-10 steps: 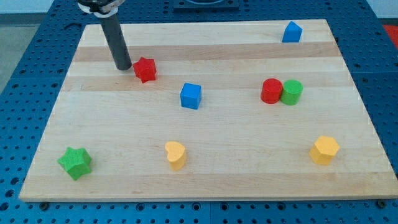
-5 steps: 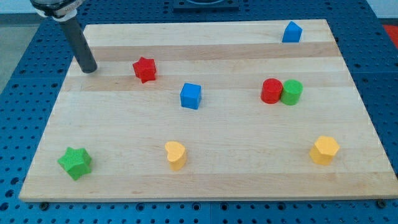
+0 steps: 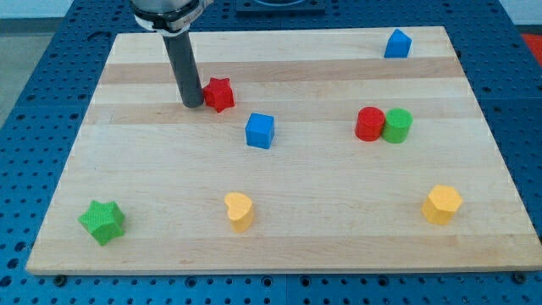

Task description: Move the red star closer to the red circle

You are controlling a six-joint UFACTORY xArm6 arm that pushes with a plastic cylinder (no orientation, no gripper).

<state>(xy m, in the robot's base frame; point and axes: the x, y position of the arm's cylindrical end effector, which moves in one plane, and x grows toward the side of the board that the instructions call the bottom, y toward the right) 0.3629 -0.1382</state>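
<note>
End effector my tip, red star touching on view's right

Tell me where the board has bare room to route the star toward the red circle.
My tip sits against the red star on its left. Bare wood runs from the star toward the view's right, above the blue cube, up to the red circle. It is crowded beyond, where the green cylinder touches the circle.
</note>
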